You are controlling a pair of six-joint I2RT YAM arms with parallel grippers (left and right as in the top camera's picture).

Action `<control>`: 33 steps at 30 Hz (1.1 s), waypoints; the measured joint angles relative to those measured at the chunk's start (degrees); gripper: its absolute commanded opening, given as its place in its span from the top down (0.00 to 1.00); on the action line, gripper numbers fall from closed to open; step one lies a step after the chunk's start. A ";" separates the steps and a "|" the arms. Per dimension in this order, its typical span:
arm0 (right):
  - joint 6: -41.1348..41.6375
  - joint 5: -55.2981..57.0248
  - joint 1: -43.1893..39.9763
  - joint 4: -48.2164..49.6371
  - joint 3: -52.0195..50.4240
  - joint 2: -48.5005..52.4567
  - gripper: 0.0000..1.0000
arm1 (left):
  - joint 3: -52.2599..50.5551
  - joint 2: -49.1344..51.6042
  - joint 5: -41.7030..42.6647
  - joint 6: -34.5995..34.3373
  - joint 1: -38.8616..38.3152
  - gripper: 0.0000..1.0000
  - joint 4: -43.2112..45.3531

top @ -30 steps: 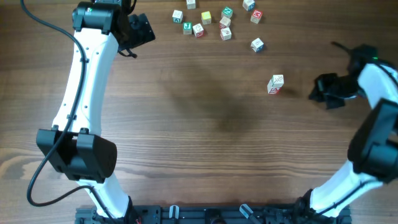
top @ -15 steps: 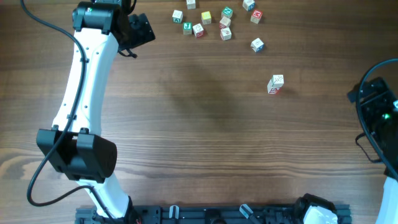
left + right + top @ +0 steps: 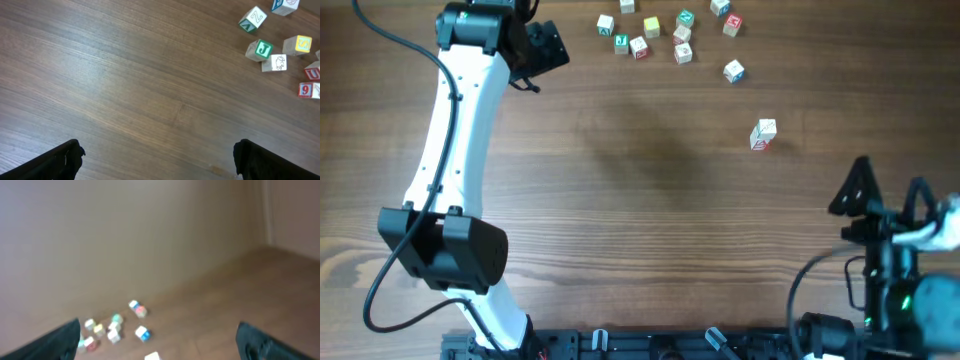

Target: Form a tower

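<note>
Your right arm [image 3: 895,260] has swung back from the tower [image 3: 763,135] to the near right corner of the surface [image 3: 650,210]. A second ago its claw sat just right of the stack. The tower has not shifted: it stands alone in the right half of the surface, nearer the far edge, well apart from both arms. Your left arm [image 3: 450,130] has not moved.

The right claw [image 3: 157,342] stands wide with nothing between its fingers. The left claw [image 3: 157,160] is just as wide, over bare wood. The loose cubes [image 3: 665,35] lie scattered along the far edge.

Your right wrist view is badly blurred, so no letters can be read there. In the left wrist view a few cubes are cut off at the picture's right side. From overhead the right claw is hard to make out.
</note>
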 measured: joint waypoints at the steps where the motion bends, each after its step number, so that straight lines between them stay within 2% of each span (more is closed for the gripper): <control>1: -0.85 -0.33 0.66 4.22 -2.84 -2.62 0.01 | 0.00 -0.04 -0.02 0.00 0.00 0.00 0.11; 4: -4.98 -3.23 2.84 20.33 -13.53 -8.85 0.00 | 0.00 -0.04 -0.02 0.00 0.00 0.00 0.20; 10: -10.14 -6.25 3.02 34.67 -26.71 -11.65 0.00 | 0.00 -0.04 -0.02 0.00 0.00 0.00 0.15; 12: -11.58 -6.47 3.02 36.50 -30.03 -11.67 0.00 | 0.00 -0.04 0.00 0.00 0.00 0.00 0.13; 17: -14.78 -6.49 3.02 33.44 -31.78 -11.76 0.00 | 0.00 -0.04 0.00 0.00 0.00 0.00 0.15; 21: -15.58 -5.95 3.02 20.22 -31.82 -11.91 0.00 | 0.00 -0.04 -0.02 0.00 0.00 0.00 0.15; 23: -15.58 -5.73 3.02 16.85 -31.82 -11.93 0.00 | 0.00 -0.04 0.00 0.00 0.00 0.00 0.13; 33: -15.58 -5.29 3.65 16.76 -31.82 -11.93 0.00 | 0.00 -0.04 -0.02 0.00 0.00 0.00 0.15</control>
